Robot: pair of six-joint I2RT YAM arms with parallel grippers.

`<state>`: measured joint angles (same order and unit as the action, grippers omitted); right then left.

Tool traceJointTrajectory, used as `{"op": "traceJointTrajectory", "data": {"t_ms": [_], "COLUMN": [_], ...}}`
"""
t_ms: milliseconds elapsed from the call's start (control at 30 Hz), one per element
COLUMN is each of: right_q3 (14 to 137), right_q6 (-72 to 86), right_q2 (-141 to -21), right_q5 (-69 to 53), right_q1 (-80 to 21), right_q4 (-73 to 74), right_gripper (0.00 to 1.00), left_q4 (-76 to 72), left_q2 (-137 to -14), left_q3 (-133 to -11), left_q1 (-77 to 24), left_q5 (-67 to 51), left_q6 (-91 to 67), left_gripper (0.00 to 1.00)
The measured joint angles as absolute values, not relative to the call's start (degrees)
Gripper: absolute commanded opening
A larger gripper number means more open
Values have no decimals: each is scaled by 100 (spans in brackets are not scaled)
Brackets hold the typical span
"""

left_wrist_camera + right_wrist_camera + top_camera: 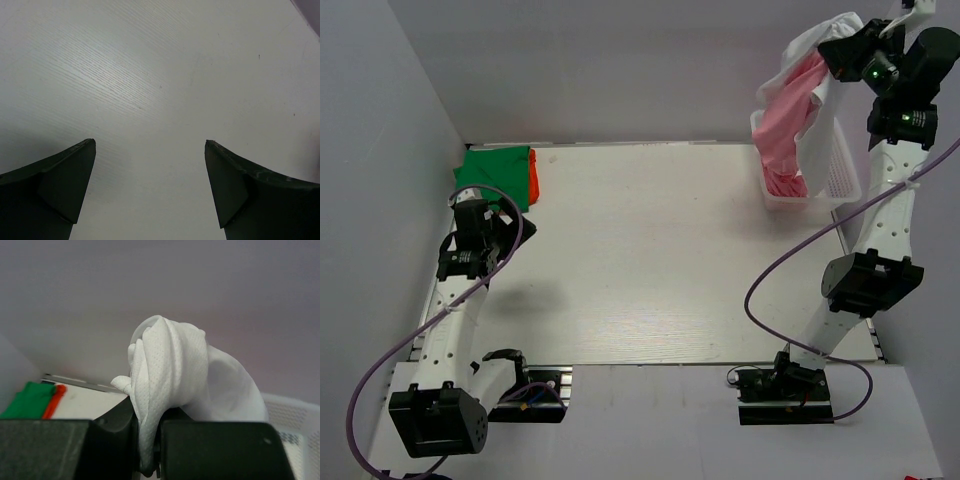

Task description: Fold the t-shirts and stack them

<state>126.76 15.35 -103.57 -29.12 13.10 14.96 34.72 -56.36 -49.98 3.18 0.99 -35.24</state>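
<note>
Right gripper (150, 440): its 2 fingers are closed on a bunched fold of the white t-shirt (170, 365), which bulges up between and above them.
Right arm (880, 210): raised high over the far right corner of the table (650, 260), with the gripper above the basket (845, 175).
White t-shirt: lifted clear of the table, hanging from the right gripper in loose folds above and in front of the basket.
Pink t-shirt (790, 115): hangs down alongside the white one, wrapped partly in its folds, and its lower end lies inside the basket. Whether the fingers also pinch it cannot be told.
Basket: white mesh, standing at the far right edge of the table.
Green t-shirt (495, 170): folded flat at the far left corner of the table.
Orange t-shirt (534, 175): lies under the green one, only 1 strip of it showing along the right side.
Left gripper (150, 185): jaws spread wide, nothing between them, only bare tabletop below.
Left arm (465, 270): low over the left side of the table, the gripper just near of the green and orange pile, not touching it.
</note>
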Motion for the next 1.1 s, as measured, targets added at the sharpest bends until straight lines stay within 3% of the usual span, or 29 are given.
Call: {"op": "traceJointTrajectory", "data": {"t_ms": [233, 567, 800, 967, 1100], "right_q3": [13098, 13522, 13784, 13273, 11520], "right_q6": [3406, 4665, 5666, 5791, 5443], "right_q2": [-10280, -9570, -10005, -10412, -10143], "right_q5": [-4185, -4318, -4434, -4550, -4803], "right_q1": [1249, 897, 222, -598, -1083], "right_q4": [-272, -2270, -3446, -3627, -3793], "right_gripper": [0, 0, 0, 0, 0], "left_q4": [3470, 3426, 3422, 3479, 3564], "left_q2": [-5400, -5162, -5164, -5159, -5085], "left_q3": [-5009, -5076, -5236, -5330, -5341], "left_q1": [318, 318, 318, 318, 318], "left_q5": [-8, -172, -263, -279, -281], "left_q6": [-3540, -3540, -3542, -3538, -3538], "left_gripper": [100, 100, 100, 100, 100]}}
